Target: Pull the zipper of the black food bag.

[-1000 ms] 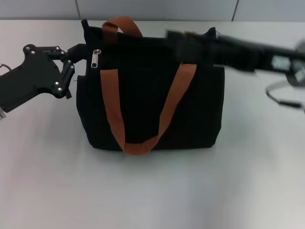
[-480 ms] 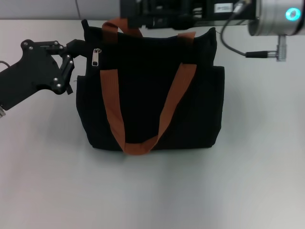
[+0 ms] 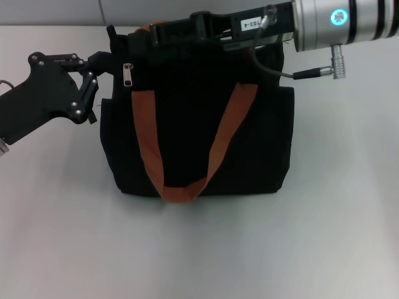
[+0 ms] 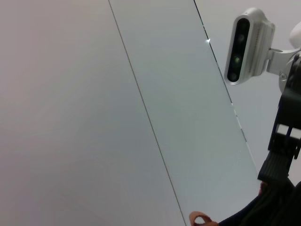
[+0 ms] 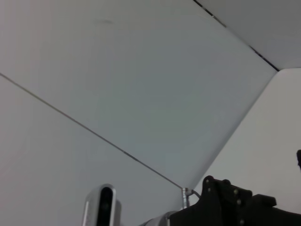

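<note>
Standing: the black food bag (image 3: 199, 124) stood upright on the white table (image 3: 206, 249), one orange strap looping down its front.
Zipper: the zipper (image 3: 126, 75) hung near the bag's top left corner.
Left gripper: the left gripper (image 3: 103, 65) was closed on the bag's top left edge, just beside the zipper.
Right gripper: the right gripper (image 3: 149, 34) reached across the bag's top rim; jaws could not be told.

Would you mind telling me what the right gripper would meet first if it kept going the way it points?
Probably the black food bag's top left corner; the right gripper points there, though depth is unclear.
</note>
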